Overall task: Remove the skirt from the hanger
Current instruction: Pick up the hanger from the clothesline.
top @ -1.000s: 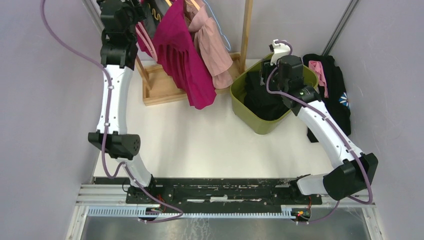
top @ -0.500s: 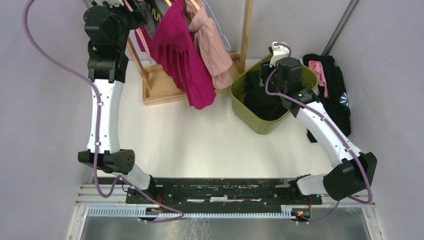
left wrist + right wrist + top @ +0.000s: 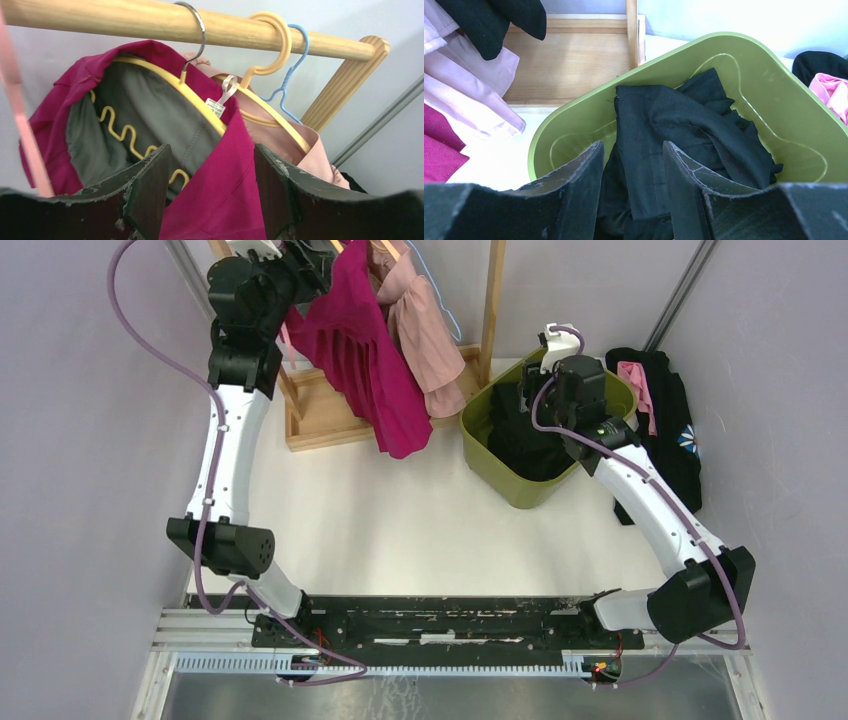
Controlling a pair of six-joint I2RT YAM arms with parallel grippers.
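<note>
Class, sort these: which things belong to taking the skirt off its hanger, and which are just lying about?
Job: magenta skirt, yellow hanger, wooden rail, left gripper.
Lying about: pink garment, blue hanger, green bin, black clothes in it.

Skirt (image 3: 231, 167) of matt magenta cloth, hanger (image 3: 195, 97) moulded in smooth yellow plastic, hook (image 3: 200, 31) of polished metal, rail (image 3: 125, 17) of smooth wood
</note>
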